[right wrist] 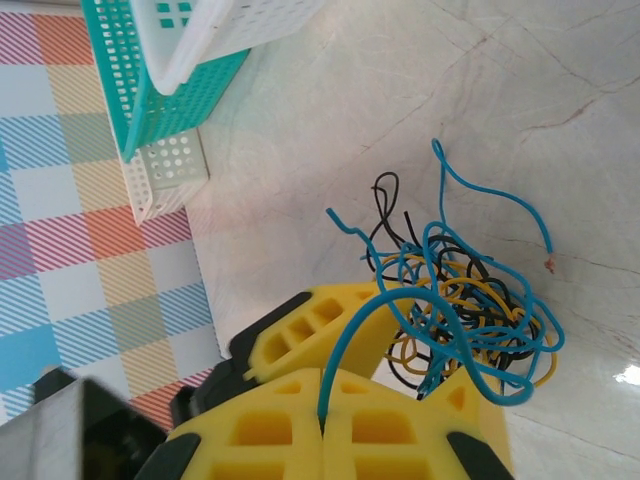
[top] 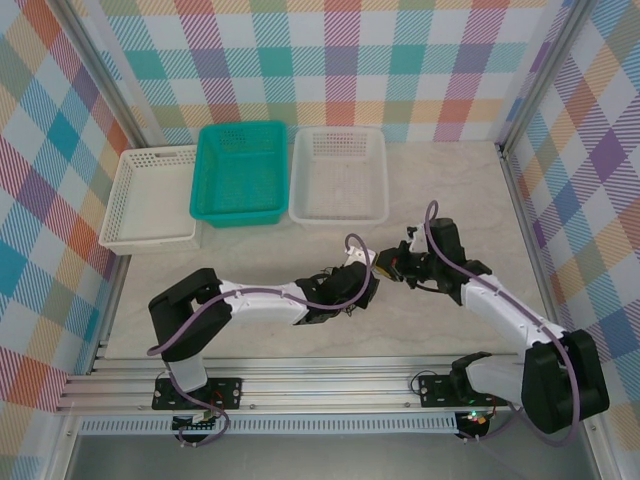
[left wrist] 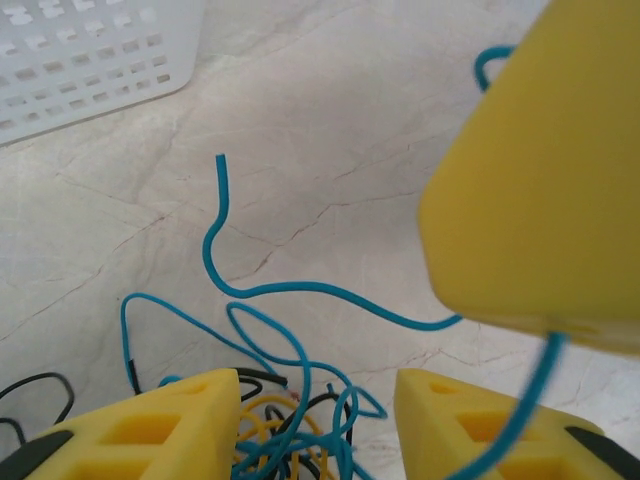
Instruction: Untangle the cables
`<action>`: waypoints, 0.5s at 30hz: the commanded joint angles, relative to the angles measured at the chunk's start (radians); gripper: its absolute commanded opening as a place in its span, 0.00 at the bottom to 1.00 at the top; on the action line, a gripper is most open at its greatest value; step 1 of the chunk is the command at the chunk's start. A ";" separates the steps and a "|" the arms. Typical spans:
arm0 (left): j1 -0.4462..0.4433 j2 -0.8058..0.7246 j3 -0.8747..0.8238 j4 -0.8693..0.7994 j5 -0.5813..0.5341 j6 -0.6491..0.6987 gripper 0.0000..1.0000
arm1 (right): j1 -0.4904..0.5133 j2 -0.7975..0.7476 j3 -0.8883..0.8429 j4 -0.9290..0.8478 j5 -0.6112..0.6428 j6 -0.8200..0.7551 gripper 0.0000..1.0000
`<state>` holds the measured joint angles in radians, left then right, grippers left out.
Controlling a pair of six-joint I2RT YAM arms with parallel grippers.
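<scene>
My right claw (right wrist: 325,400) is pressed together on one blue cable (right wrist: 352,335), which rises out of the seam between its pads. My left claw (left wrist: 318,388) stands spread, with the clump (left wrist: 290,425) of cables lying below its pads and not pinched. The clump sits on the desk (top: 450,200) under my left claw, well short of the baskets.

I judge this step to be drawing one blue strand out of the knot. Next, my left claw needs to hold the rest down while my right pulls away slowly, easing off if the loops tighten.

Count: two claws and one clump in three colours, blue, black and yellow. I cannot count the strands of each. There are three baskets: a white one (top: 150,195), a teal one (top: 240,170) and another white one (top: 338,172).
</scene>
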<state>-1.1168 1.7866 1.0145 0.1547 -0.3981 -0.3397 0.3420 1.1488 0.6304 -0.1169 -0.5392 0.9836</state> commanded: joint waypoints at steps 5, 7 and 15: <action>0.021 0.072 0.014 0.010 -0.047 -0.104 0.42 | 0.006 -0.090 0.032 -0.006 -0.002 0.037 0.00; 0.030 0.087 0.007 0.000 -0.044 -0.138 0.43 | 0.008 -0.116 0.037 -0.005 0.012 0.042 0.00; 0.048 0.093 -0.036 0.007 -0.025 -0.197 0.49 | 0.007 -0.214 0.088 -0.057 0.140 0.017 0.00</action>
<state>-1.0817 1.8729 1.0138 0.1684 -0.4210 -0.4953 0.3420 0.9764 0.6670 -0.1459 -0.4679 1.0161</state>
